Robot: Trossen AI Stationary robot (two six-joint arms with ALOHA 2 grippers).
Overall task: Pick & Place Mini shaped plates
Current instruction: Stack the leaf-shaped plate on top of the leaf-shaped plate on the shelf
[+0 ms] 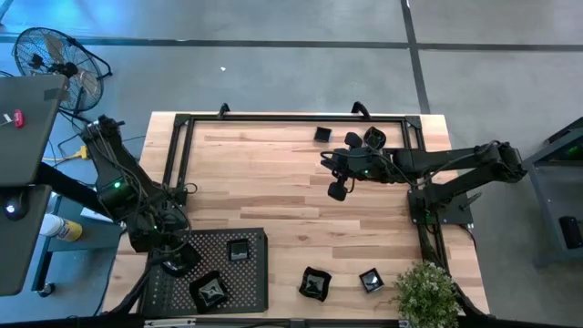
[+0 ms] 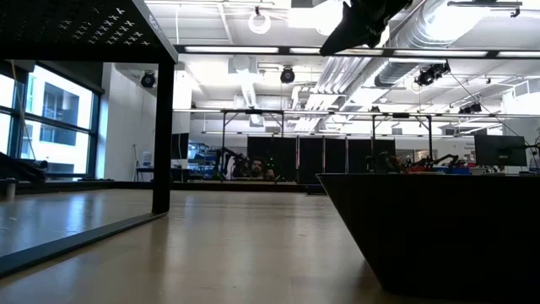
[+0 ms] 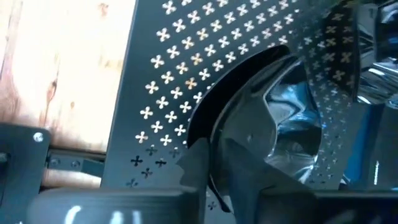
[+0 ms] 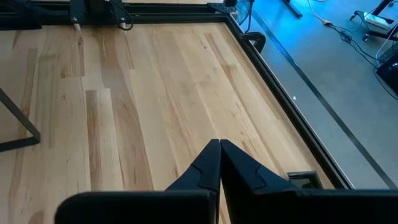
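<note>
My left gripper hangs over the far-left part of the black perforated tray, pointing steeply down at a glossy round black plate that lies on the tray. Its fingers stand slightly apart across the plate's rim. Two more mini plates sit on the tray. Two plates rest on the wood near the front edge, and one lies at the far edge. My right gripper hovers shut and empty over the table's middle. My left gripper has one finger inside the round plate and the other finger outside it, with the near rim between them, coming from above at a slant. I cannot tell whether the fingers touch the rim.
A potted plant stands at the near-right corner. A black metal frame runs along the table's far and side edges. The wood between the tray and the right arm is bare. In the low view a dark plate fills the near right.
</note>
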